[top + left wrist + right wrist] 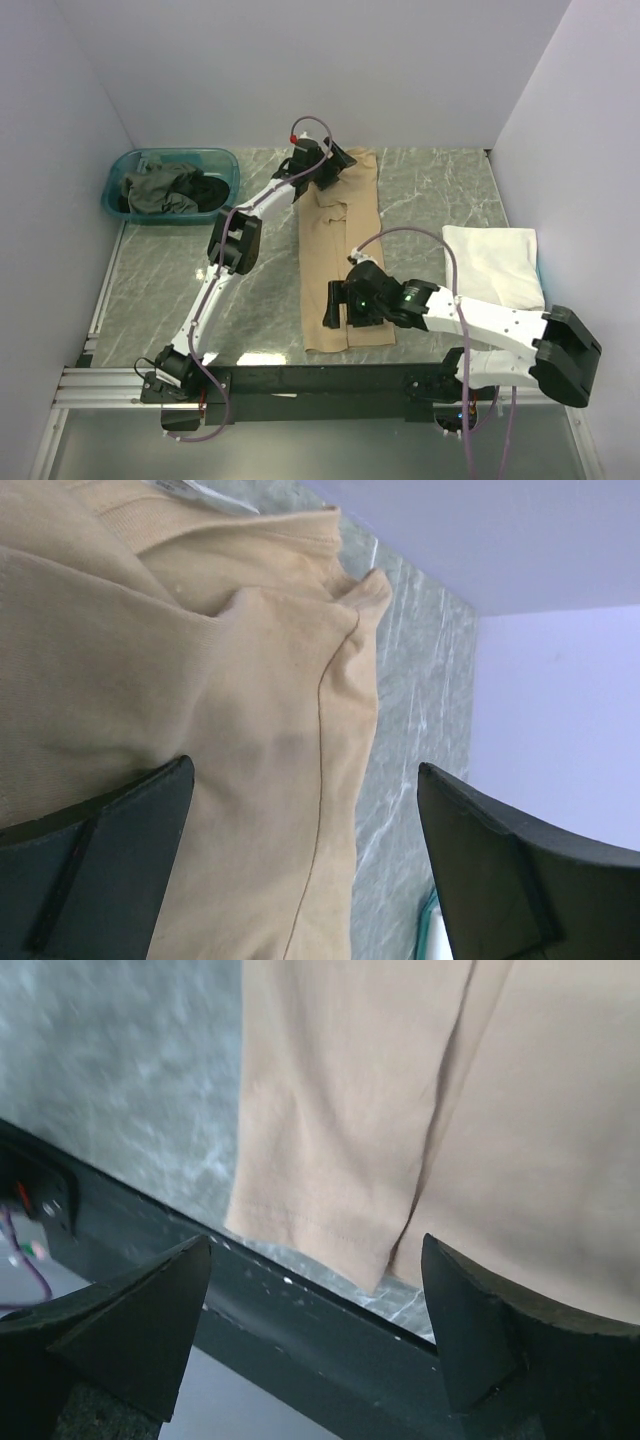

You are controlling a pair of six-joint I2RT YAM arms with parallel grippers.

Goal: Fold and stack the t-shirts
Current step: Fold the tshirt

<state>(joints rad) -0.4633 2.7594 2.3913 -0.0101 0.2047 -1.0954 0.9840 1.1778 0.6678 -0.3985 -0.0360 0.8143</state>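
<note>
Fingers (110, 840) of the left gripper (305, 780) stand spread wide over the collar end of the tan t-shirt (322, 280), a long strip down the middle of the table (430, 200); the right gripper (315, 1250) gapes likewise above its near hem by the front rail (300, 378).

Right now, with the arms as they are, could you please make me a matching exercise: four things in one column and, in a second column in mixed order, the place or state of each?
Things
1. tan t-shirt
2. white t-shirt
3. grey-green t-shirt
4. left gripper

Places or states
A. in the teal tub
B. open, over the tan t-shirt's collar end
C. folded, at the right side of the table
D. a long strip in the middle of the table

Pairs: 1-D, 2-C, 3-A, 4-B
</note>
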